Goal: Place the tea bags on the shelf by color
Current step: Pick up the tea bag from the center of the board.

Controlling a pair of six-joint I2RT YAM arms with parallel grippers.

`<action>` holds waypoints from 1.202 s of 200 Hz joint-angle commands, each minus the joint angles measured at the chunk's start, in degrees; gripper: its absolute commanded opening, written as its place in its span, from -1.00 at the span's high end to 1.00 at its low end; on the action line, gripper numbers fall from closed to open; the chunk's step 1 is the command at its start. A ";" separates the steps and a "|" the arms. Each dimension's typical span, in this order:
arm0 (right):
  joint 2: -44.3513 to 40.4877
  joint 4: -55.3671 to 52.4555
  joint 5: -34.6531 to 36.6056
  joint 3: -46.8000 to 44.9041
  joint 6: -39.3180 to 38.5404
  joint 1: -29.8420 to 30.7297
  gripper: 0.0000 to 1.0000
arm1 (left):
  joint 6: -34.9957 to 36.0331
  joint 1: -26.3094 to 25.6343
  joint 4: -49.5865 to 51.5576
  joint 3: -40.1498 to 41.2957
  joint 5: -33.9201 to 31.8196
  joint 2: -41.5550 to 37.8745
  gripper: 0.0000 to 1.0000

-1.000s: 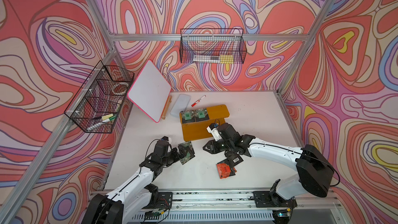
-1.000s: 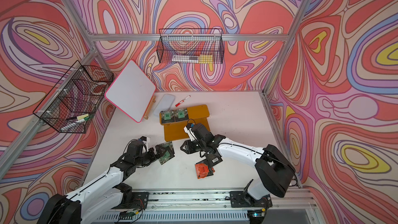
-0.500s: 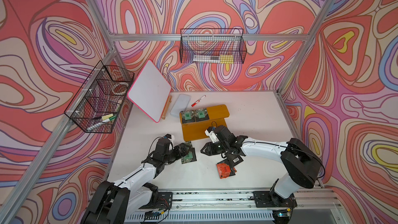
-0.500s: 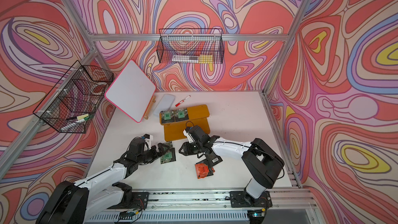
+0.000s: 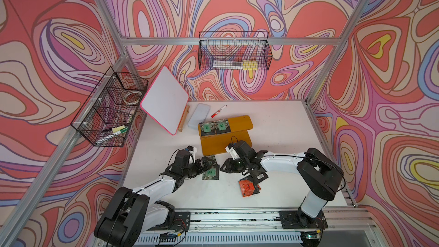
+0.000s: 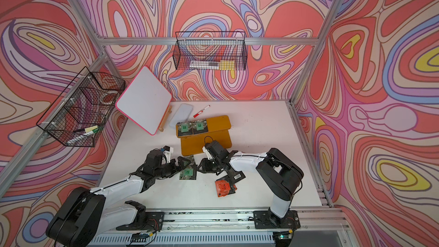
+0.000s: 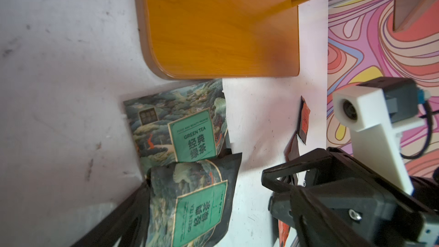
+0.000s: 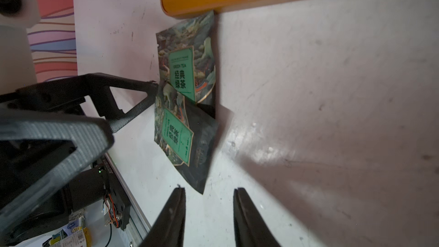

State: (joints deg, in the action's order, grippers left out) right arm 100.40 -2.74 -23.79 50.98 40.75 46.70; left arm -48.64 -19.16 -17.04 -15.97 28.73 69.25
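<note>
Both sets of jaws are standing parted, grasping nothing. Left gripper [image 5: 206, 164] is reaching wide around the overlapping green tea bags [image 5: 210, 168] lying on the bench [image 5: 280, 124] just in front of the shelf [image 5: 240, 122]; right gripper [image 8: 209, 212] is hovering near them. Two green tea bags [image 6: 192, 126] are sitting on the shelf's upper step. Orange-red tea bags [image 5: 247, 187] are lying farther from the shelf.

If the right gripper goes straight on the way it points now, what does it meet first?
Probably the nearer green tea bag: its corner lies just ahead of the right gripper, whose jaws stand apart and empty. Depth is unclear; the fingers may pass just over it.
</note>
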 commanded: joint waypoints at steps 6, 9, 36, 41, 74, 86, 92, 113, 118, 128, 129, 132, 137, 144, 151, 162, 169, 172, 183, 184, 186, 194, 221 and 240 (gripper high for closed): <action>1.58 0.94 1.54 1.46 1.18 0.23 0.28 | 1.18 -0.63 -1.50 -1.32 1.25 1.56 -0.90; 2.31 0.96 1.70 1.49 1.33 0.24 0.29 | 1.18 -0.72 -1.63 -1.34 1.31 1.66 -0.90; 3.37 1.88 2.34 1.98 2.14 0.06 0.29 | 1.18 -1.28 -2.38 -1.74 1.54 2.71 -0.90; 3.63 2.09 2.36 2.13 2.29 0.06 0.29 | 1.18 -1.36 -2.51 -1.79 1.58 2.88 -0.90; 4.97 3.36 1.93 2.88 3.40 -0.70 0.32 | 1.09 -1.66 -3.25 -2.13 1.98 3.76 -0.89; 5.31 3.98 1.57 2.97 3.61 -0.97 0.33 | 1.09 -1.85 -3.30 -2.22 1.93 3.86 -0.89; 5.50 3.99 1.47 3.18 3.72 -1.08 0.33 | 1.09 -1.89 -3.35 -2.27 1.86 3.85 -0.89; 6.24 4.60 0.73 3.42 4.07 -1.26 0.34 | 1.01 -2.11 -3.35 -2.40 1.92 4.05 -0.89; 6.36 4.93 0.47 3.42 4.28 -1.34 0.35 | 1.01 -2.18 -3.42 -2.41 1.93 4.09 -0.89; 6.86 5.48 0.09 3.36 4.59 -1.55 0.36 | 1.01 -2.20 -3.50 -2.49 1.85 4.21 -0.89; 6.89 5.47 0.07 3.35 4.68 -1.54 0.36 | 1.01 -2.20 -3.51 -2.49 1.85 4.22 -0.89; 6.91 5.69 -0.05 3.34 4.80 -1.59 0.36 | 1.01 -2.24 -3.53 -2.49 1.85 4.22 -0.89; 7.07 6.05 -0.26 3.26 4.99 -1.67 0.36 | 1.01 -2.29 -3.57 -2.49 1.81 4.31 -0.89; 7.33 6.48 -0.57 3.12 5.29 -1.77 0.37 | 1.01 -2.29 -3.68 -2.47 1.77 4.40 -0.89; 7.61 6.89 -1.02 3.03 5.54 -1.87 0.38 | 0.92 -2.37 -3.78 -2.40 1.84 4.53 -0.89; 8.08 7.67 -1.65 2.82 6.08 -2.04 0.40 | 0.92 -2.45 -3.88 -2.40 1.84 4.66 -0.89; 8.19 8.23 -2.01 2.64 6.29 -2.05 0.41 | 0.92 -2.46 -4.01 -2.40 1.85 4.74 -0.89; 8.24 8.42 -2.16 2.56 6.35 -2.05 0.41 | 0.86 -2.51 -4.05 -2.40 1.81 4.71 -0.88; 8.41 8.70 -2.48 2.46 6.66 -2.14 0.44 | 0.83 -2.55 -4.14 -2.49 1.85 4.84 -0.89; 8.45 8.71 -2.48 2.46 6.64 -2.14 0.44 | 0.83 -2.55 -4.14 -2.49 1.85 4.84 -0.89; 8.53 8.76 -2.53 2.46 6.65 -2.14 0.45 | 0.83 -2.53 -4.14 -2.49 1.79 4.84 -0.88; 8.51 8.91 -2.71 2.33 6.79 -2.14 0.47 | 0.83 -2.55 -4.17 -2.49 1.83 4.92 -0.88; 8.50 9.33 -2.88 1.84 7.21 -2.26 0.60 | 0.74 -2.64 -4.23 -2.56 1.71 4.99 -0.89; 8.27 9.36 -3.01 1.68 7.06 -2.30 0.72 | 0.74 -2.68 -4.23 -2.58 1.83 5.01 -0.88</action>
State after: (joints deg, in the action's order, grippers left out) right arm 107.92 5.58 -26.24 53.52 47.62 44.69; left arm -48.42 -21.45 -20.73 -17.45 30.09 73.63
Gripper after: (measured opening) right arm 0.170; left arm 0.943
